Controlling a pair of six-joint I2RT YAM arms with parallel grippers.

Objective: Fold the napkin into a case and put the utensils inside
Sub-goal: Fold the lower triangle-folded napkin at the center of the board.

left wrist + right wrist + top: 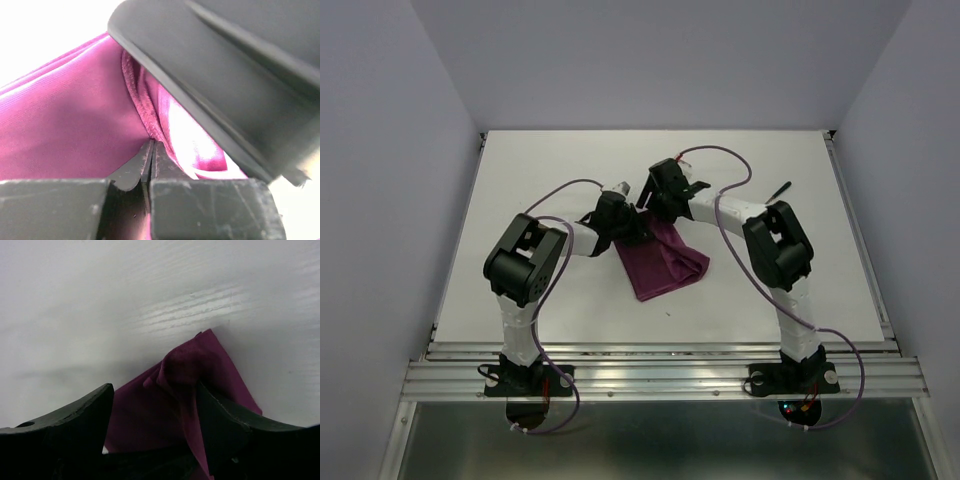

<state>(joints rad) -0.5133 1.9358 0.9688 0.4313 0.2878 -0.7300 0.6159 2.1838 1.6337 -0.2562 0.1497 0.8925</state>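
**A:** Where was the cloth in that frame?

**B:** Mid-frame. The thin magenta-purple satin napkin (665, 265) lay on the white desk (550, 170), just below where the two wrists met. It was partly doubled, with a rumpled ridge along its upper right edge. Not a case yet, as I read it.

**A:** Left side gripping?

**B:** Yes, the left claw (151, 150) was clamped shut on a fold of the napkin. Its wrist view showed a textured edge bunched right at the fingertips. Probably pinning that layer so it couldn't slide on the smooth desk.

**A:** And the right?

**B:** Empty. The right claw (154, 390) stood wide open, low over the desk, with the raised peak of cloth between its fingers. A dark body filled the upper right of the left wrist view, so the two claws were very close.

**A:** Why open over the peak?

**B:** My guess is it was lined up to take that corner. One frame can't confirm it.

**A:** Utensils?

**B:** I found one slender black-handled utensil (780, 188) at the upper right of the desk, well apart from the napkin and out of the folding zone. Couldn't pick out the second.

**A:** Risk?

**B:** Slick cloth. The fold could spring open if the pinch went before a crease was pressed.
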